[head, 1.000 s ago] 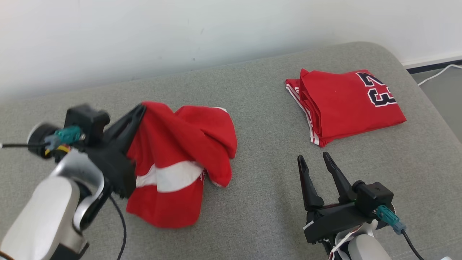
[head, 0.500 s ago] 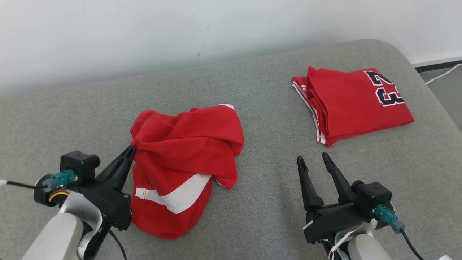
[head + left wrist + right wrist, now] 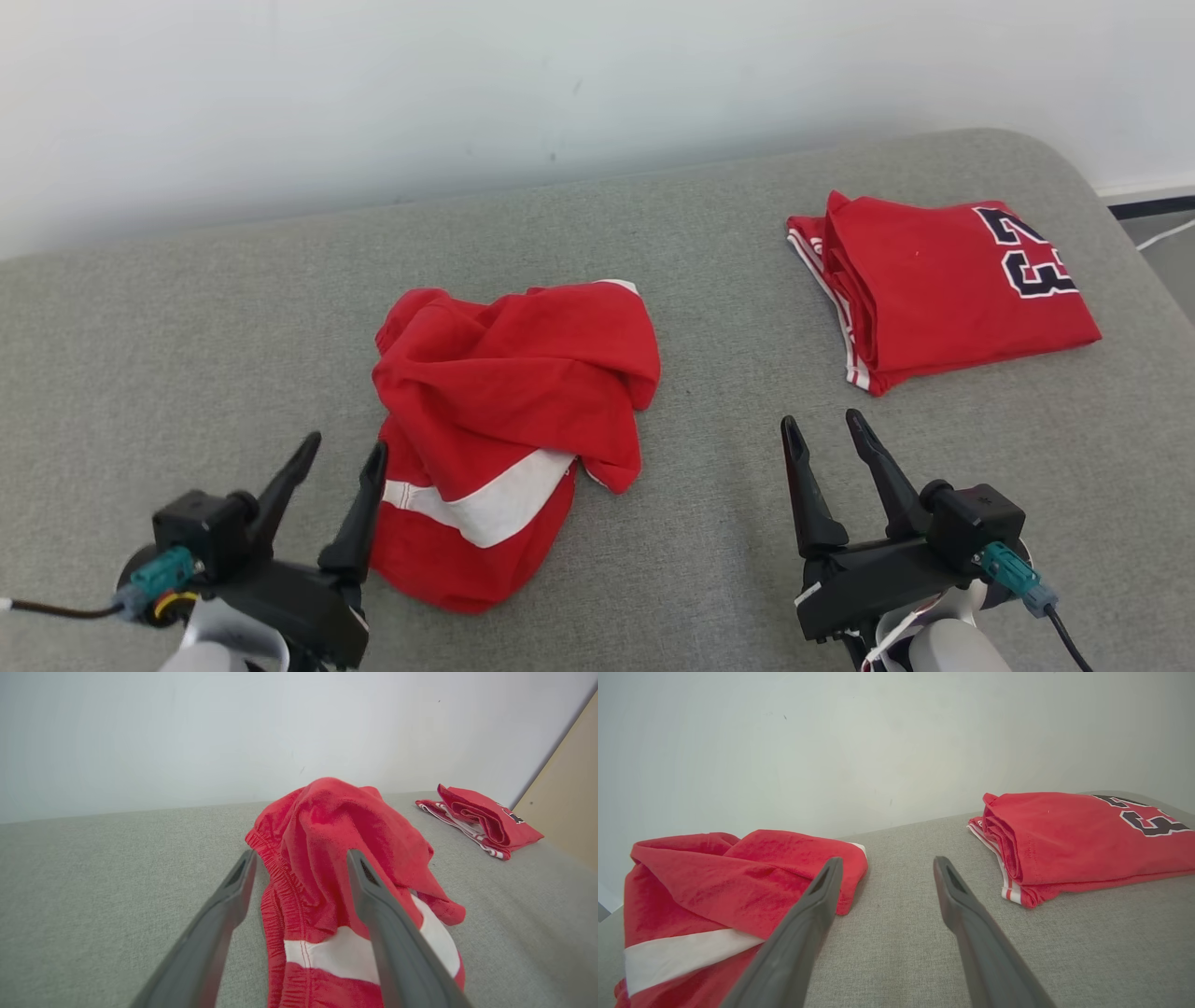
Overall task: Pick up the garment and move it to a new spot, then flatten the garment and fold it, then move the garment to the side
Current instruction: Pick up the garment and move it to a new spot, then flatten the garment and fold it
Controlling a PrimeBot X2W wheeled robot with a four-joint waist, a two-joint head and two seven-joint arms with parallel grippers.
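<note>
Red garment point(image 3: 509, 401) with white band; grey couch point(image 3: 187, 355).

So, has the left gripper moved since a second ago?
Yes. Against the folded red jersey, the left gripper has dropped back toward the robot, now open beside the crumpled red shorts.

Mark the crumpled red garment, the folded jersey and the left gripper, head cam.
crumpled red garment point(image 3: 513, 373): head view, top fold of the heap.
folded jersey point(image 3: 943, 299): head view, plain red top face.
left gripper point(image 3: 345, 444): head view, midway between its open fingertips.
</note>
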